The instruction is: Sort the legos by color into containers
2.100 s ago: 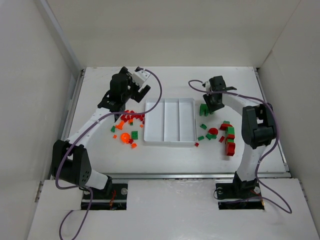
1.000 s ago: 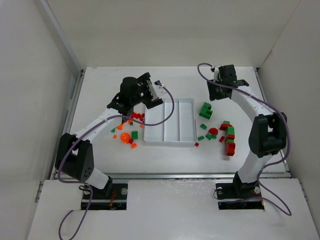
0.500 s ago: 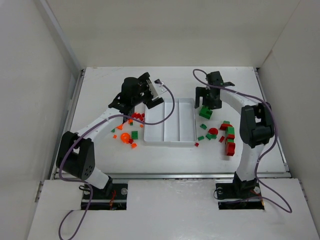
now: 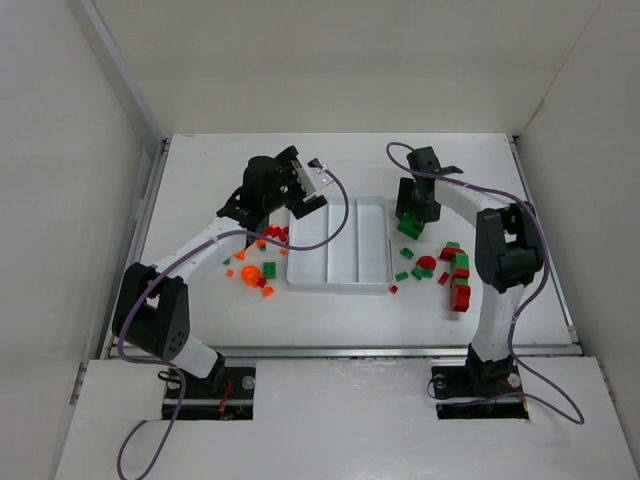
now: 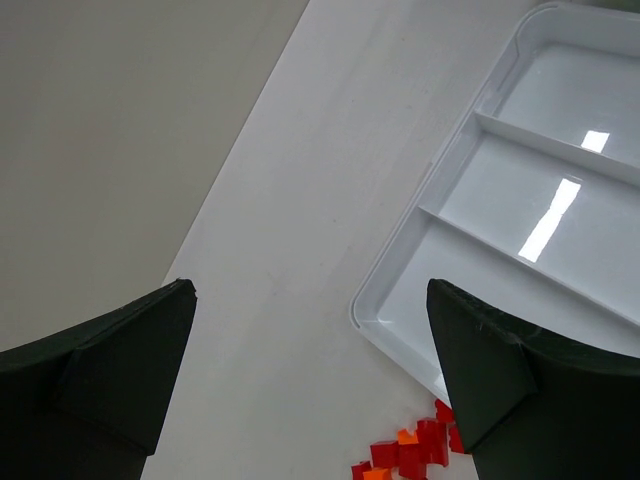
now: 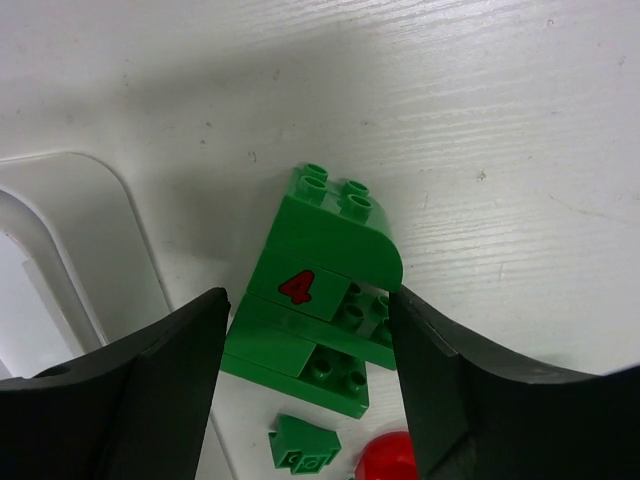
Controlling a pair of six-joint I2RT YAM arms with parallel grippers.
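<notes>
The white tray (image 4: 340,286) lies mid-table with its three containers bare. A stack of green legos (image 4: 410,226), with a red 4 on one brick (image 6: 298,288), rests on the table by the tray's far right corner (image 6: 60,220). My right gripper (image 4: 413,205) (image 6: 310,320) straddles it, both fingers against its sides. Hanging over the tray's far left corner (image 5: 380,315), my left gripper (image 4: 306,182) (image 5: 310,300) is open and holds nothing. Red and orange legos (image 4: 265,237) (image 5: 410,450) lie left of the tray.
More red and green legos (image 4: 458,275) lie right of the tray, with a red dome (image 4: 425,263) (image 6: 385,455) and a small green piece (image 6: 304,443) near the stack. An orange round piece (image 4: 248,272) sits at the left. Walls enclose the table.
My right gripper rose from the green stack, opened wider and came back down around it, its jaws narrowing. The left arm moved right early on, then stayed still.
</notes>
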